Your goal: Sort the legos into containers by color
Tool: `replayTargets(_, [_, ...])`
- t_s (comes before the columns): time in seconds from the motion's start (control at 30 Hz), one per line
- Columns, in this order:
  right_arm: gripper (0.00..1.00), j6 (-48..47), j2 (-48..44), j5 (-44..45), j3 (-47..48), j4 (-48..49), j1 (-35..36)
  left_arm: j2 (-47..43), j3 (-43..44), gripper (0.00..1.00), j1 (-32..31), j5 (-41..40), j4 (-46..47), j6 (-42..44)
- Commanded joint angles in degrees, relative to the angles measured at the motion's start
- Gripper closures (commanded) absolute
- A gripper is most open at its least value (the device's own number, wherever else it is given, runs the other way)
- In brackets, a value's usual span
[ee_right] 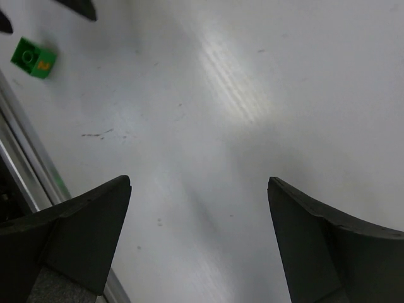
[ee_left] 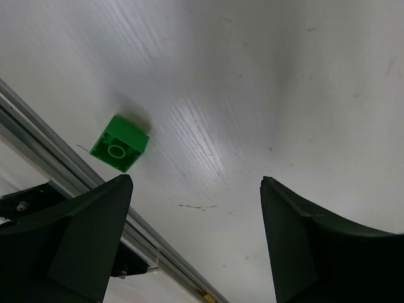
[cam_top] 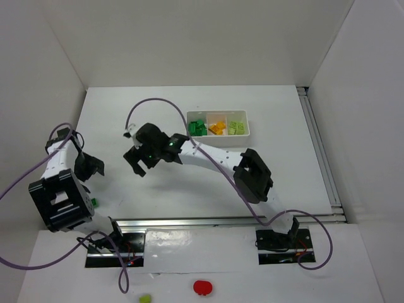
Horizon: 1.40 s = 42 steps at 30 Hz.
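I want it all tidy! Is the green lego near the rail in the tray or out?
Out. The green lego lies on the table beside the rail, far from the tray.

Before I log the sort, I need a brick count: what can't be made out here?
Top view: bricks in the white tray, too small to count.
Top view: loose green brick, mostly hidden by the left arm.
Top view: yellow-green piece at the bottom edge, too small to identify.
Right wrist view: orange mark on that brick, too small to read.
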Motion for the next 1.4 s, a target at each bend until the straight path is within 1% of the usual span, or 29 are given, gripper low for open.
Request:
replayTargets(0.0, [0.04, -1.06, -7.13, 2.76, 0.17, 0.14, -3.74, 1.26, -1.97, 0.08, 2.55, -0.09, 3.28, -3.44])
replayTargets(0.07, [0.04, -1.06, -9.15, 3.39, -1.06, 0.13, -4.53, 3.11, -2.50, 0.08, 3.08, -2.28, 3.98, -4.49])
replayTargets(0.13, [0.04, -1.06, -10.30, 4.61, -2.91, -0.48, -5.33, 3.73, -3.55, 0.08, 5.17, -4.03, 4.51, -5.54])
replayTargets(0.17, [0.04, -1.06, -11.09, 4.62, -2.91, -0.48, -6.12, 4.25, -5.73, 0.07, 5.97, -2.74, 5.38, -5.55])
replayTargets(0.2, [0.04, -1.06, -11.10, 4.62, -3.78, -1.09, -6.82, 3.48, -7.06, 0.07, 6.67, -1.42, 8.17, -5.55])
replayTargets(0.27, [0.04, -1.06, -12.32, 4.62, -4.49, -1.10, -7.61, 1.81, -10.22, 0.06, 7.20, -0.01, 9.95, -5.55])
replayTargets(0.37, [0.04, -1.06, -12.33, 4.62, -5.11, -1.62, -8.76, 0.49, -12.25, 0.04, 7.91, -0.52, 11.10, -6.26])
replayTargets(0.5, [0.04, -1.06, -12.33, 4.62, -5.11, -2.15, -9.29, -0.83, -13.40, 0.03, 9.14, 0.79, 12.25, -6.26])
replayTargets(0.53, [0.04, -1.06, -12.33, 4.62, -5.11, -2.67, -9.29, -0.84, -13.40, 0.01, 9.75, 0.79, 13.03, -5.74])
replayTargets(0.67, [0.04, -1.06, -12.33, 4.62, -5.11, -2.68, -9.29, -0.84, -12.79, 0.01, 9.76, 2.72, 13.56, -5.03])
replayTargets(0.8, [0.04, -1.06, -11.80, 4.62, -5.11, -2.68, -9.29, -0.23, -11.48, 0.01, 9.76, 2.72, 13.56, -3.80])
replayTargets(1.03, [0.04, -1.06, -10.57, 4.62, -3.97, -3.29, -9.29, -0.22, -11.47, 0.03, 9.76, 7.55, 14.79, -1.78])
replayTargets(1.07, [0.04, -1.06, -10.05, 4.62, -3.97, -3.29, -9.29, -0.75, -11.99, 0.00, 9.76, 8.08, 15.49, -1.17])
replayTargets(1.13, [0.04, -1.06, -10.04, 4.62, -3.35, -3.99, -9.29, -0.75, -12.00, 0.00, 9.76, 9.40, 16.02, -0.46])
replayTargets(1.37, [0.04, -1.06, -9.51, 4.09, -2.82, -4.00, -9.29, -2.60, -7.17, 0.00, 9.76, 12.47, 16.03, 1.83])
